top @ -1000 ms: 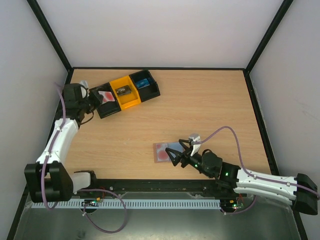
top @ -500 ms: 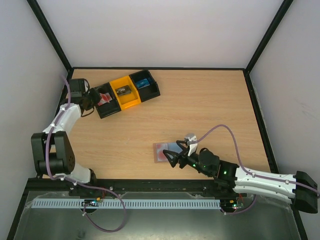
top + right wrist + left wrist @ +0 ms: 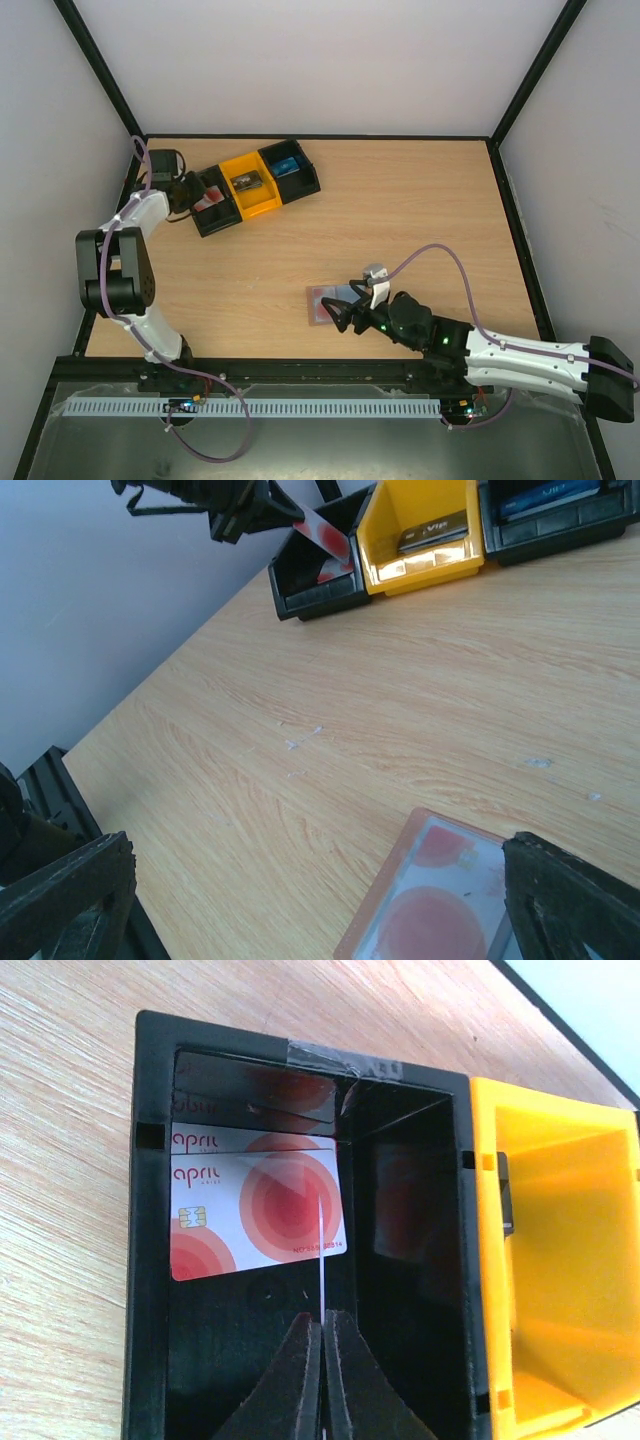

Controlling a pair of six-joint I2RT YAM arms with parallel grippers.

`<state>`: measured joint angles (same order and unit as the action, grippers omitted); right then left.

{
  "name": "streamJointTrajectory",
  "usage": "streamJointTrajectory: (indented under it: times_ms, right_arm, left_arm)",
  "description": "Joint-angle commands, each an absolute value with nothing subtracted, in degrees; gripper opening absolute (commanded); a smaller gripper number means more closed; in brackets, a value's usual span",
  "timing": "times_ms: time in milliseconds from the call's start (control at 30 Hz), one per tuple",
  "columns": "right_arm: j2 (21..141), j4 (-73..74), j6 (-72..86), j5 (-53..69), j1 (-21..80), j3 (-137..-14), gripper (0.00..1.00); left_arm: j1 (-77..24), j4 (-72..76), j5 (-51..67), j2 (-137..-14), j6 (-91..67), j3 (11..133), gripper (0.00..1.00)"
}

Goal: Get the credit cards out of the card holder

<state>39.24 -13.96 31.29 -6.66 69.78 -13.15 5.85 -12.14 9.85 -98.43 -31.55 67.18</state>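
As the left arm folds up tall along the left edge of the top view, the left gripper (image 3: 188,192) comes down over the black bin (image 3: 215,218) at upper left; a second ago it was already over that bin, only higher. It's clamped tight on a red-and-white card (image 3: 322,536), which the left wrist view shows edge-on as a thin white line. That card hangs above the stored cards (image 3: 255,1215) already lying flat on the bin floor. It isn't released yet, but this looks like the drop-off.

Meanwhile the right gripper (image 3: 338,312) creeps a touch leftward in the lower centre. Its jaws are spread wide and hold nothing, poised at the right end of the card holder (image 3: 322,302); whether they touch it, I can't tell. The holder lies flat on the table (image 3: 420,220), well apart from the bins. Red circles show through its clear face, so I judge at least one more card is inside. My read: one card is nearly delivered and the next pull is being lined up. The yellow bin (image 3: 560,1210) next door plays no part.
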Motion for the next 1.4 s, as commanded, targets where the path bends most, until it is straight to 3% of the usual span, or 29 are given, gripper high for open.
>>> streamJointTrajectory:
  times_ms: [0, 400, 733, 1033, 1200, 1367]
  right_arm:
    - [39.91, -11.98, 30.70, -9.15, 70.14, -16.01, 0.98]
    - [44.34, -11.37, 30.63, -9.66, 70.11, -18.40, 0.97]
    - [44.20, -9.81, 29.58, -11.78, 70.14, -20.07, 0.98]
    - [42.86, -9.50, 29.48, -11.97, 70.14, -19.97, 0.98]
    - [41.48, -9.25, 29.86, -12.21, 70.14, -19.49, 0.98]
    - [40.42, -8.03, 30.12, -12.80, 70.13, -19.39, 0.97]
  left_arm:
    - [6.26, -10.13, 9.28, -100.87, -29.25, 68.57, 0.03]
    - [6.59, -7.74, 12.78, -106.24, -29.62, 70.47, 0.03]
    - [6.58, -8.60, 10.49, -106.98, -29.27, 71.28, 0.09]
    - [6.58, -10.01, 8.97, -106.66, -29.13, 71.66, 0.08]
    - [6.59, -10.78, 8.04, -106.14, -29.37, 72.29, 0.18]
    - [6.59, -11.28, 7.12, -105.53, -30.11, 73.44, 0.38]
